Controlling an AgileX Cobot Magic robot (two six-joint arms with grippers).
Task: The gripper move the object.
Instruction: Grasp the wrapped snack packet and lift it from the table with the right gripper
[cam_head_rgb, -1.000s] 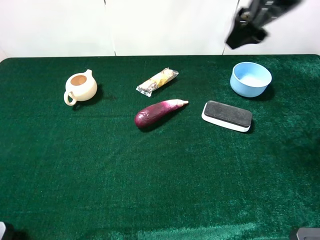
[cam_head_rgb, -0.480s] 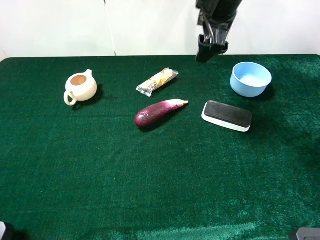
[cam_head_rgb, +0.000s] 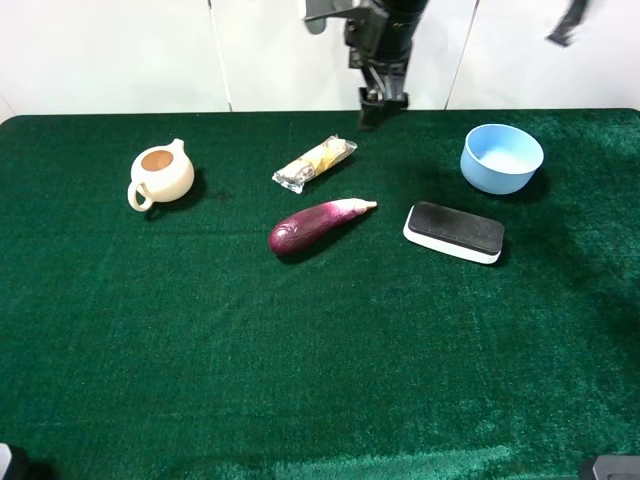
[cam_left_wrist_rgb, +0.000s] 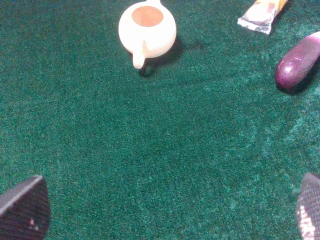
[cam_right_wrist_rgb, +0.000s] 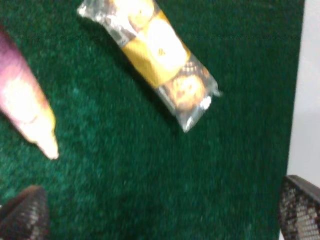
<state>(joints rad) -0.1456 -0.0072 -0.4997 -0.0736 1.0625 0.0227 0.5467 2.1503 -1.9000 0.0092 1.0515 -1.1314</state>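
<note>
Green felt covers the table (cam_head_rgb: 300, 380). The snack packet (cam_head_rgb: 315, 163) lies flat on it in the far-middle area, set diagonally; the clear crinkly wrap shows yellow and brown contents. Nothing touches it. The right gripper (cam_head_rgb: 371, 108) hangs from its arm over the far edge of the table, just right of the packet and apart from it. In the right wrist view its two black fingertips (cam_right_wrist_rgb: 22, 215) sit wide apart w/ only bare felt between them, so it's open and holding nothing; the packet lies beyond them, approx. centred betw. the two. The purple eggplant (cam_head_rgb: 318, 226) lies just nearer than the packet, not touching it, pale tip pointing right. A cream teapot (cam_head_rgb: 160, 176) stands upright at far left, well apart from the rest. At far right there's a light-blue bowl (cam_head_rgb: 502, 158), w/ a black-and-white board eraser (cam_head_rgb: 454, 232) nearer and a bit left of it. The left gripper (cam_left_wrist_rgb: 165, 210) shows only in its wrist view. Its fingertips are spread wide over bare felt, also open and empty, w/ the teapot, packet end and eggplant all well beyond it.
</note>
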